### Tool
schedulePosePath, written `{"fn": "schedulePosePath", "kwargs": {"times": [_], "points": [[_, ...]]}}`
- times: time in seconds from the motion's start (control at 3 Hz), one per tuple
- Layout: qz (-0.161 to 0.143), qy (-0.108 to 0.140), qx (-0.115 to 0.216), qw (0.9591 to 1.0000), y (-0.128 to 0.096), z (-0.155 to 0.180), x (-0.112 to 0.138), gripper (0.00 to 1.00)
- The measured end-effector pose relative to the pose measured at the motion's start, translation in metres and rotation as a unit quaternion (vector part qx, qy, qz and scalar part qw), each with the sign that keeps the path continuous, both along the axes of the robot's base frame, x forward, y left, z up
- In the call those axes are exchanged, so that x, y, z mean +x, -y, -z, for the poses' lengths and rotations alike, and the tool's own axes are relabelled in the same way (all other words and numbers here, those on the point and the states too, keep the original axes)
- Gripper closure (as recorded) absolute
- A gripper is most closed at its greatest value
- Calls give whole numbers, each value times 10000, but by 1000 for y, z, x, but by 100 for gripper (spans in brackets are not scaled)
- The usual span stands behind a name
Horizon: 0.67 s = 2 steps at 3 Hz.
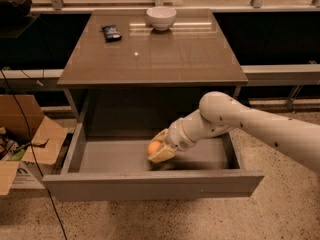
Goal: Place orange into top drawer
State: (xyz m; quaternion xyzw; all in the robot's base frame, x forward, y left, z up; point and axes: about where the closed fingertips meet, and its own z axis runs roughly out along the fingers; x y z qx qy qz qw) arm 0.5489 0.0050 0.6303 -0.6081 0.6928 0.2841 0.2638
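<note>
Dim room with speckled floor (280, 214).
The gripper (157, 148) hung low before a brown-topped cabinet (150, 59); a cardboard box (30, 134) sat on the floor well to its left, and a grey ledge (280, 74) ran behind it.

The arm (272, 133) enters from the right edge of the frame in smooth off-white shells. It swells into a rounded joint (217, 111) right of centre. Small dark dots, perhaps screw recesses, speckle the casing. The wrist (181, 135) is a paler ringed cylinder with a thin dark seam. The gripper (159, 151), just below centre, has blocky, cream-yellow fingers (162, 157).
</note>
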Motion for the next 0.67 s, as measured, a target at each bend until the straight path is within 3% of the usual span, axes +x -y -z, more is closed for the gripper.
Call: {"fn": "schedulePosePath", "kwargs": {"times": [0.33, 0.67], "points": [[74, -3, 6, 10000, 4, 7, 1, 17], [180, -132, 31, 9997, 6, 14, -2, 0]]}}
